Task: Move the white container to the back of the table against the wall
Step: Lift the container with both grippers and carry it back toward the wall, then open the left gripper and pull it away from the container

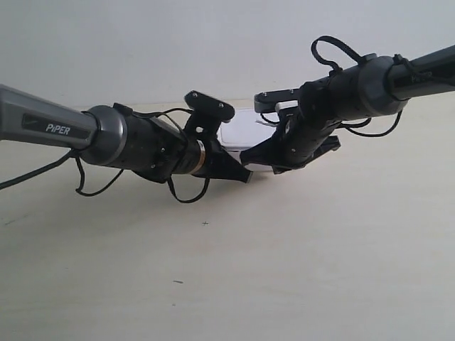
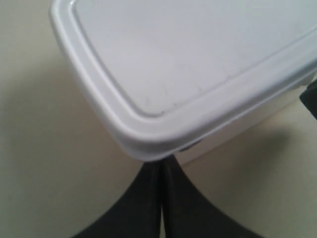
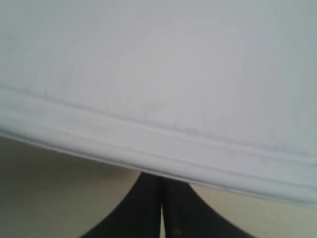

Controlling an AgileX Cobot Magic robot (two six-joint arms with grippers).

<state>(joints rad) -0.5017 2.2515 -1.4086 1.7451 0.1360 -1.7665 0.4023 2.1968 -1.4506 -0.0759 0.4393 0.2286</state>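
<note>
The white container (image 1: 240, 133) lies on the beige table (image 1: 284, 270), close to the pale wall (image 1: 142, 42), and both arms partly cover it. In the left wrist view my left gripper (image 2: 161, 167) is shut, its tips tucked under a rounded corner of the white container (image 2: 188, 59). In the right wrist view my right gripper (image 3: 161, 179) is shut too, its tips against the box under the long lid rim of the white container (image 3: 158, 64). Neither gripper holds the box. Its far side is hidden.
The arm at the exterior view's left (image 1: 135, 145) and the arm at the exterior view's right (image 1: 341, 96) meet at the box, with cables looping off both. A dark part (image 2: 311, 101) shows beside the container in the left wrist view.
</note>
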